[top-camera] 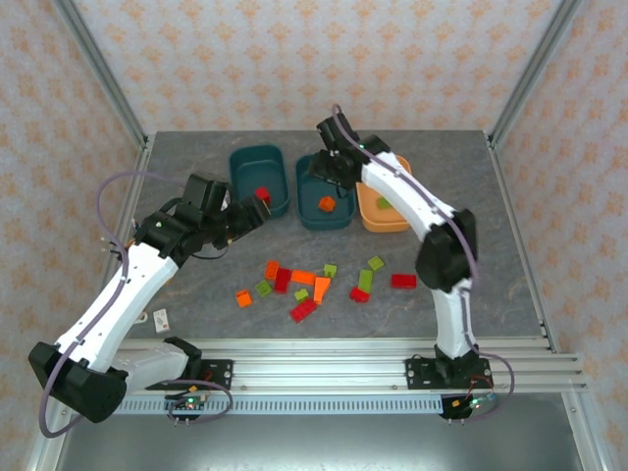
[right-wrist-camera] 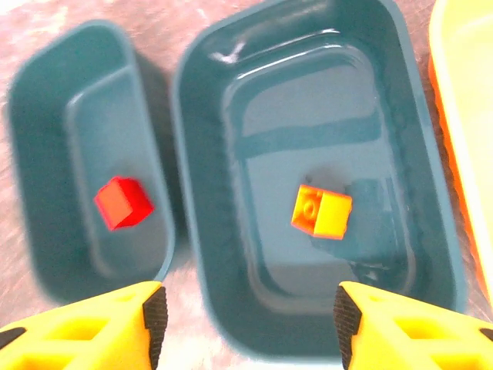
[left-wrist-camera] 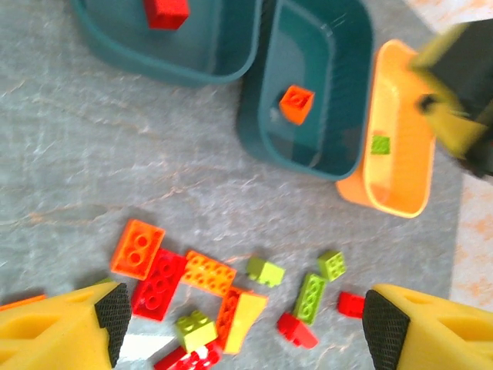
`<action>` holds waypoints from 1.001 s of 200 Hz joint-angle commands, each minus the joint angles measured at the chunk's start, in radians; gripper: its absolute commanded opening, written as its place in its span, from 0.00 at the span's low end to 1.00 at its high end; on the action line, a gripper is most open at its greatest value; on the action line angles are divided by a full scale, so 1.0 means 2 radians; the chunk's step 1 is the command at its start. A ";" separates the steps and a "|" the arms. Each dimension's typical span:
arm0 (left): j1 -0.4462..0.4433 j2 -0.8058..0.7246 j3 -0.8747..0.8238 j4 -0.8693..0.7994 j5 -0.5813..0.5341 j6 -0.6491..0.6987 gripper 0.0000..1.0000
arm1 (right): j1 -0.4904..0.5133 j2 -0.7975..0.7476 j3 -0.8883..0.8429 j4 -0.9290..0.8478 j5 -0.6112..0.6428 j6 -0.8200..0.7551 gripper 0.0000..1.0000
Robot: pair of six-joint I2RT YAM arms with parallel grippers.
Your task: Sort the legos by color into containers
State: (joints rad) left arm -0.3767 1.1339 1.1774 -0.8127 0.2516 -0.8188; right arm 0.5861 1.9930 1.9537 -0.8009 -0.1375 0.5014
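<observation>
Three containers stand in a row at the back: a left teal tub (top-camera: 245, 167) holding a red lego (top-camera: 262, 194), a middle teal tub (top-camera: 312, 211) holding an orange lego (right-wrist-camera: 322, 212), and an orange tub (top-camera: 373, 221) holding a green lego (left-wrist-camera: 380, 144). Several loose red, orange and green legos (top-camera: 314, 280) lie scattered mid-table. My left gripper (left-wrist-camera: 248, 324) hangs open above this pile, just in front of the left tub, with nothing between its fingers. Over the middle tub's near rim, my right gripper (right-wrist-camera: 248, 316) is open and empty.
A small white tag (top-camera: 161, 317) lies near the front left by the left arm. Metal frame posts rise at the table's back corners (top-camera: 147, 137). A rail (top-camera: 324, 368) runs along the near edge.
</observation>
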 commanded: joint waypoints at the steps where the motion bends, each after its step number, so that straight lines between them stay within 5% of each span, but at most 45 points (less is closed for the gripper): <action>1: 0.003 0.005 -0.027 -0.048 0.006 0.025 0.80 | 0.022 -0.113 -0.136 0.095 -0.006 -0.052 0.60; 35: -0.015 0.017 -0.078 -0.039 0.032 0.043 0.75 | 0.041 -0.251 -0.341 0.177 -0.058 -0.078 0.62; 86: -0.130 0.073 -0.101 -0.013 -0.022 0.038 0.63 | 0.060 -0.390 -0.534 0.209 -0.110 -0.074 0.62; 140: -0.141 0.082 -0.117 -0.034 -0.072 -0.011 0.61 | 0.062 -0.462 -0.595 0.206 -0.110 -0.068 0.62; 200: -0.133 0.063 -0.145 -0.048 -0.092 -0.151 0.55 | 0.062 -0.517 -0.624 0.263 -0.069 -0.015 0.64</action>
State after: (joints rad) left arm -0.6537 1.2697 0.9108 -0.8734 0.1230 -0.9596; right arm 0.7063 1.0286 0.7444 -0.3805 -0.3401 0.4034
